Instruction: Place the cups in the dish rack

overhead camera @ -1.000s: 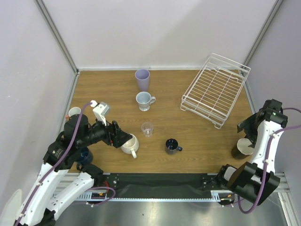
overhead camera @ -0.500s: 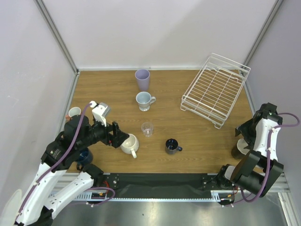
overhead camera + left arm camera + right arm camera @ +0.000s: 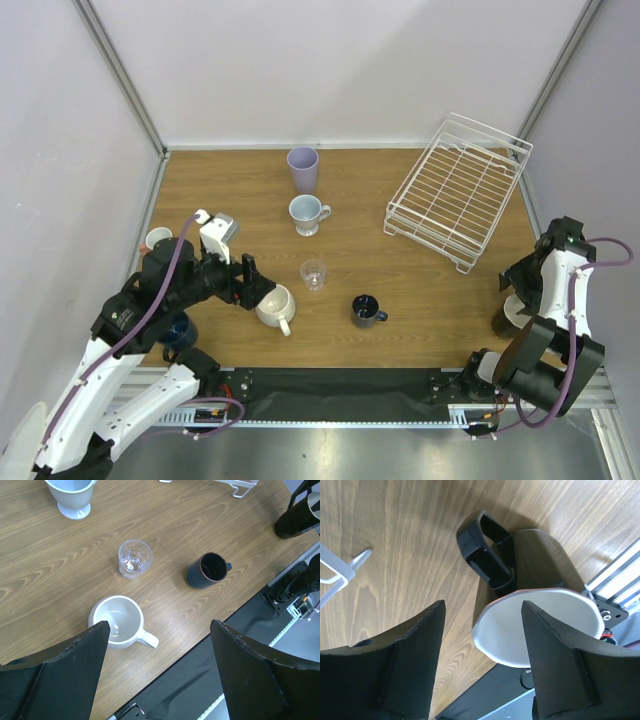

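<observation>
Wood-grain table (image 3: 225, 195) carries every cup in view, all of them outside the white wire dish rack (image 3: 458, 190), which sits at the far right corner, skewed to the table's edges. The lavender tumbler (image 3: 303, 168) stands upright at the far middle, with the pale blue-white mug (image 3: 308, 214) just in front of it. Nearer the arms, the clear glass (image 3: 314, 274) stands between the cream mug (image 3: 275, 306) and a dark mug (image 3: 366, 310), each apart from the others. The small terracotta cup (image 3: 158, 239) sits at the left edge, and the navy cup (image 3: 180, 330) is partly hidden under the left arm.

The left end effector (image 3: 258, 288) hovers just beside the cream mug, its fingers (image 3: 60, 675) spread wide with nothing gripped. In its wrist view the mug stands upright below the gap, handle toward the near edge.

The right end effector (image 3: 520, 288) is at the near right edge over the black mug (image 3: 513, 316), which is white inside. Its fingers stand apart on either side of the rim, open rather than clamped. Wood shows between one finger and the mug. The other overlaps the rim, and whether it touches cannot be told.
</observation>
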Robot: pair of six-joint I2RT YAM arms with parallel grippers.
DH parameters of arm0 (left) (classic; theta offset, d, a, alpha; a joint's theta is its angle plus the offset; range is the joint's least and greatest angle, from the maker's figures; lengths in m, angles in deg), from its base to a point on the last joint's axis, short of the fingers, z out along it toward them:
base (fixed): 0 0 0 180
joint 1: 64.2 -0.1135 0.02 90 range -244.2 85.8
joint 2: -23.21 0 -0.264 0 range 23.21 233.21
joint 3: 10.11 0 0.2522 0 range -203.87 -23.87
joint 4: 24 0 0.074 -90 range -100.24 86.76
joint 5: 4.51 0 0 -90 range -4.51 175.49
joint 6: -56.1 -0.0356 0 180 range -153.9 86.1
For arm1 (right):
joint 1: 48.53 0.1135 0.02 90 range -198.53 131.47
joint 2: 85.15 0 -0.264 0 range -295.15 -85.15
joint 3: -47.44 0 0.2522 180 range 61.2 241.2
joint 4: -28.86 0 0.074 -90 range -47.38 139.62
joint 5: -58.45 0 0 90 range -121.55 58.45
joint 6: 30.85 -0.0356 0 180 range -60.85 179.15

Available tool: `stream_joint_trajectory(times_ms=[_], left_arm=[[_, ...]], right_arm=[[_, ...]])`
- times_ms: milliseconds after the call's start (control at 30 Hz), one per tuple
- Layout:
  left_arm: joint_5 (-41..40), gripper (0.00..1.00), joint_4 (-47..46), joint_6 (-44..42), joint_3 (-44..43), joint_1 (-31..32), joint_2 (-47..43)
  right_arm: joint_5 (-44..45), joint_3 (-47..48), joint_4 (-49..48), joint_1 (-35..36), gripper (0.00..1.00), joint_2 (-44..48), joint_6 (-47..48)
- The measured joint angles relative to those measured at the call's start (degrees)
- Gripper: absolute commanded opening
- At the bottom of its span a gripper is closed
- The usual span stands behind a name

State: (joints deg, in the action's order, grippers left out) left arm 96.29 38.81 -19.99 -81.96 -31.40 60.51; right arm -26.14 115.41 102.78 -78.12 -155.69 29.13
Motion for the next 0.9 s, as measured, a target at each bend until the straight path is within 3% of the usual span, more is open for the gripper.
stream_joint_trajectory(times_ms=[100, 400, 500, 567, 667, 733, 833, 900], left_arm=[[-0.02, 0.87, 0.02, -0.02, -0.55, 0.00, 0.26], [-0.13, 0.87, 0.87, -0.02, -0.98, 0.00, 0.35], [-0.15, 0.87, 1.27, -0.02, -1.14, 0.04, 0.57], [-0.13, 0.86, 1.29, -0.02, -1.38, 0.04, 0.74], [-0.13, 0.86, 1.29, -0.02, -1.79, 0.04, 1.03], [-0.11, 0.86, 1.33, 0.00, -2.12, 0.04, 1.22], [-0.11, 0.86, 1.31, 0.00, -2.62, 0.04, 1.55], [-0.11, 0.85, 1.31, 0.04, -2.91, 0.07, 1.84]], right_arm=[[0.46, 0.00, 0.02, 1.16, 0.66, -0.24, -0.37], [1.92, -0.11, 0.22, 3.65, 0.49, -0.96, -1.64], [2.25, -0.57, 0.33, 4.26, 0.39, -0.96, -1.99], [2.40, -0.94, 0.59, 4.61, 0.25, -0.98, -2.29], [3.13, -0.96, 1.09, 5.22, 0.13, -1.01, -2.73], [3.67, -0.96, 1.16, 5.66, 0.13, -1.03, -3.13], [4.17, -0.96, 1.75, 6.97, 0.00, -0.85, -3.91], [4.20, -0.94, 2.51, 8.55, 0.00, -0.66, -4.72]])
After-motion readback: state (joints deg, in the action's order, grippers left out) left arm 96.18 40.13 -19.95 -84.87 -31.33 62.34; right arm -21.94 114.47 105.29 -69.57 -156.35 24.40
